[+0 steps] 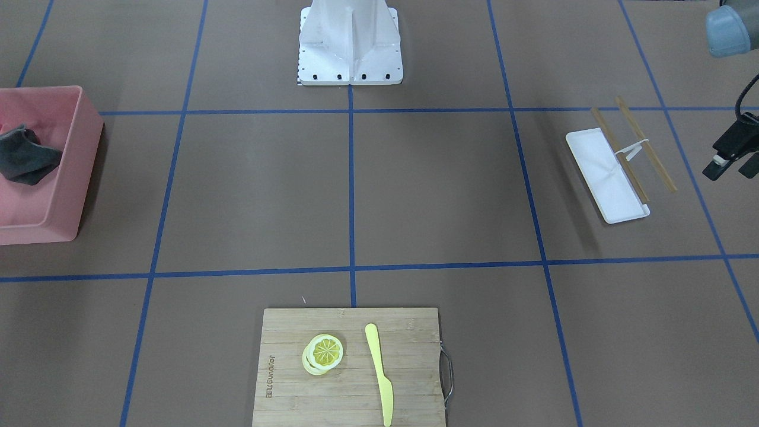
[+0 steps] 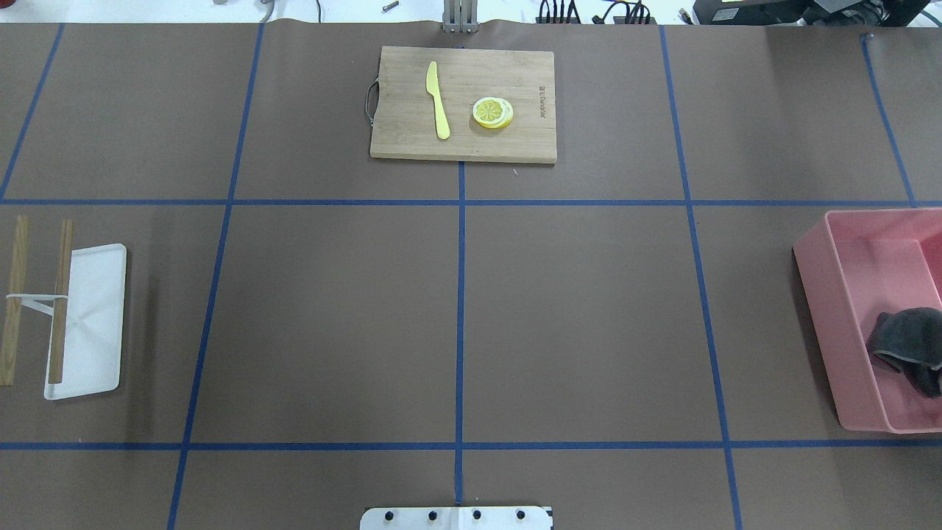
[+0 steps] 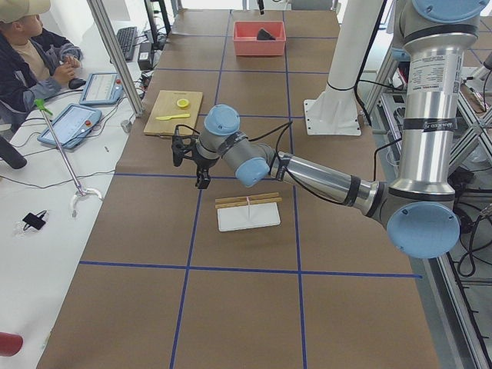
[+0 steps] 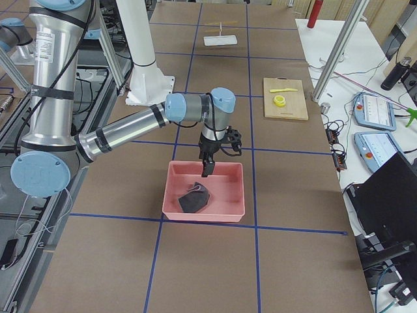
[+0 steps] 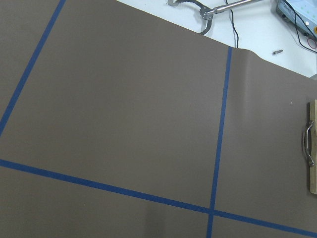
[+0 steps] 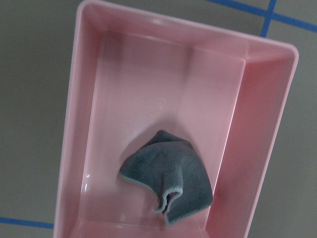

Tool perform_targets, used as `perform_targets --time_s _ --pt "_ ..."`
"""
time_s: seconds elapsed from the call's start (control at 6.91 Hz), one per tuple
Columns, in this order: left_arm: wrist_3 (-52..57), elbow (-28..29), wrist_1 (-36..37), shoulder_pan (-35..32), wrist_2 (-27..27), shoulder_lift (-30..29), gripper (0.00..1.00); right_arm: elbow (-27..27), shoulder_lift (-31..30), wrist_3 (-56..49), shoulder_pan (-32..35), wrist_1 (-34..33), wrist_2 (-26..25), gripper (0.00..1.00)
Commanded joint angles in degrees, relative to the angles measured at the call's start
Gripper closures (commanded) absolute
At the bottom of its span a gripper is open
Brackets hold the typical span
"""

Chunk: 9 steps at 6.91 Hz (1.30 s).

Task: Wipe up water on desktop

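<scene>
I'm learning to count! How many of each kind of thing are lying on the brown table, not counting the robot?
Cutting board: 1
Knife: 1
Stack of lemon slices: 1
Rack: 1
Bin: 1
Cloth: 1
Total: 6

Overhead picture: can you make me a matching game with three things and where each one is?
Things:
1. grey cloth
2. lemon slices
3. wooden sticks

Places:
A. on the bamboo cutting board, beside the yellow knife
B. on the white rack, held up above its base
C. inside the pink bin

Right pairs: 1-C, 2-A, 3-B.
</scene>
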Motion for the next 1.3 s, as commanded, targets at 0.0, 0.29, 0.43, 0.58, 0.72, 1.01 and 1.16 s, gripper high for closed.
perform_targets --time_s 0.0,0.29,0.43,0.58,0.72,1.01,1.16 --pt "19.26 1.81 0.98 -1.56 4.42 4.89 0.03 -2.96 2.67 0.36 3.87 7.01 0.45 0.0" --pt "35.87 2.79 12.34 -7.51 0.26 5.44 0.03 -6.31 7.15 6.13 5.3 7.3 0.55 0.0" --pt "45.01 2.79 23.64 -12.06 -3.77 4.48 0.03 -7.01 7.61 8.6 6.0 7.3 0.55 0.0" --pt "50.76 2.7 29.06 -14.29 -4.6 3.87 0.03 -8.32 7.61 8.71 6.61 7.3 0.72 0.0" --pt "51.95 2.79 30.07 -15.09 -4.61 4.64 0.03 -10.43 7.53 8.54 7.84 7.3 3.07 0.0" --pt "51.96 4.01 29.56 -15.19 -4.08 6.67 0.02 -12.56 6.56 7.92 10.13 7.39 5.39 0.0" --pt "51.96 4.1 29.38 -15.19 -4.17 6.41 0.02 -12.64 6.39 7.83 10.4 7.39 4.07 0.0"
